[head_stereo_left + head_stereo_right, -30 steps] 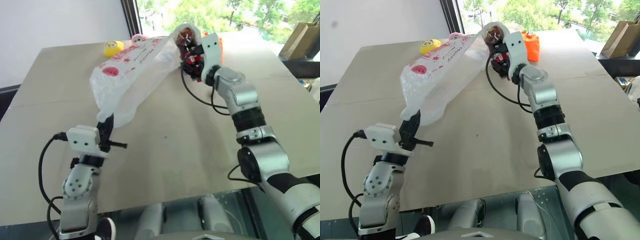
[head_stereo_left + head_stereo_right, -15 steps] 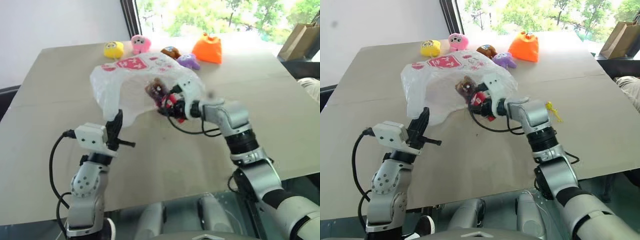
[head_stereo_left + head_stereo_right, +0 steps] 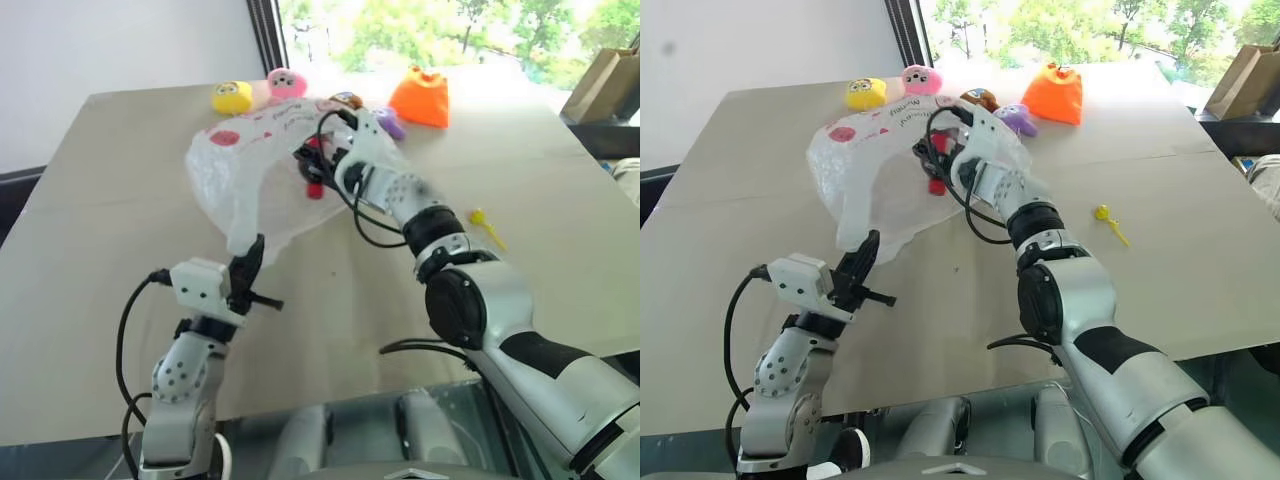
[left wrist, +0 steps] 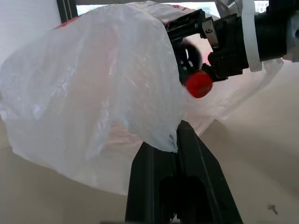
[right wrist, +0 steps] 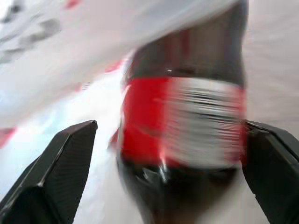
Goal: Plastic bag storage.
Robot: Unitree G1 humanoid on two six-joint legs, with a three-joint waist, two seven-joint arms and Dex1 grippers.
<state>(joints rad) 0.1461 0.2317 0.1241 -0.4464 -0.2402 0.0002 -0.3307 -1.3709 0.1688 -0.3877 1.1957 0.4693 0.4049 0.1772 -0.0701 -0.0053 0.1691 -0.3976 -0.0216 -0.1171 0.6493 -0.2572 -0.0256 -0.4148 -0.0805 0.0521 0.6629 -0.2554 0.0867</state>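
Note:
The plastic bag, translucent white with red print, hangs bunched over the table. My left gripper is shut on its lower edge, with the film pinched between the black fingers. My right gripper reaches into the bag's mouth. Its fingers stand wide apart. Between them is a small dark bottle with a red label and a red cap. There is a gap between the bottle and one finger. The film hides the far part of the bag's inside.
Beyond the bag a row of toys lies at the table's far edge: yellow, pink, brown, purple and a bigger orange one. A small yellow piece lies to the right. A paper bag stands past the table.
My right gripper came down from high at the far side, rolled, and pushed left into the bag with the bottle; its fingers have spread wider. My left gripper kept its hold.

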